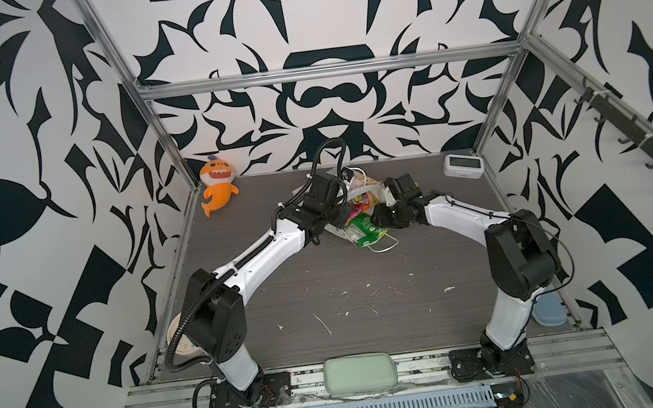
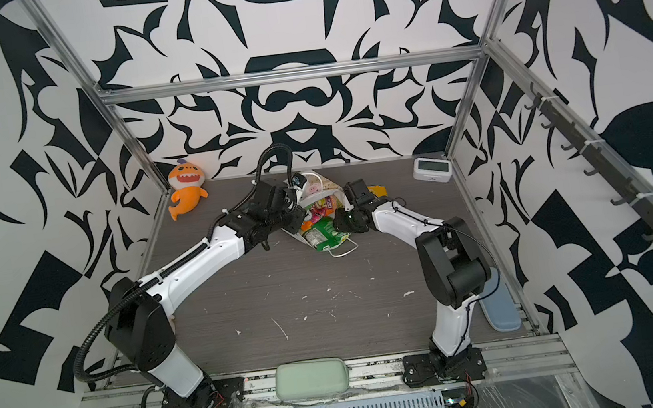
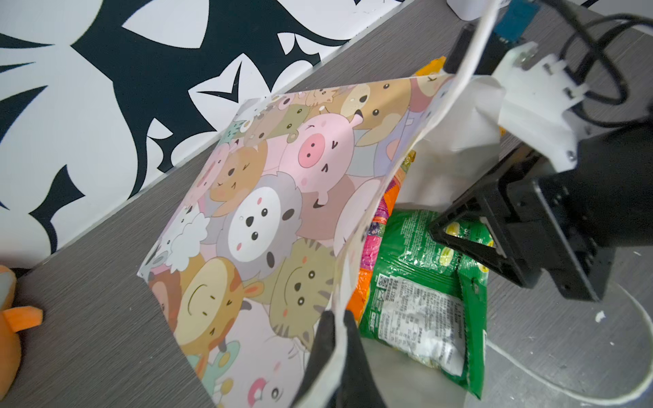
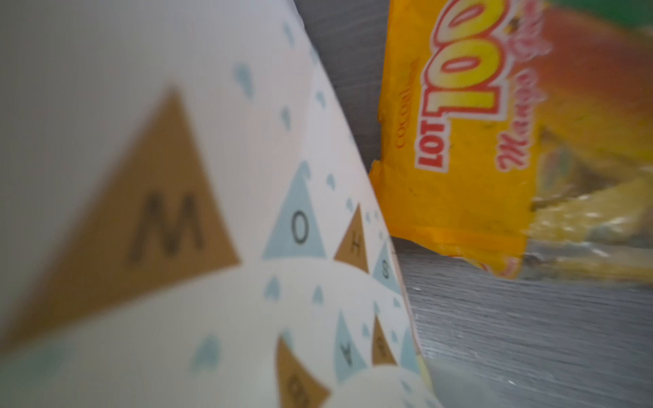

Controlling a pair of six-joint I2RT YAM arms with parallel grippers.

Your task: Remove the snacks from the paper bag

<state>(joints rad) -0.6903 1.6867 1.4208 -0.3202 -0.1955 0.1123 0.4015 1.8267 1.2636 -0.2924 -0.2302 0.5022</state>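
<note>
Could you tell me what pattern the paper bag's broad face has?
The paper bag shows pastel cartoon animals, clearest in the left wrist view.

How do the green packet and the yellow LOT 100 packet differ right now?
The green packet shows its printed-label back; the yellow packet shows its front logo. The green packet lies at the paper bag's mouth; the yellow packet lies outside, beside its bunting side. Both are glossy plastic.

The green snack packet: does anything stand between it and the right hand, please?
Nothing visible does. The right hand sits at the green packet, which protrudes from the mouth of the paper bag; the left hand pinches the bag's rim.
</note>
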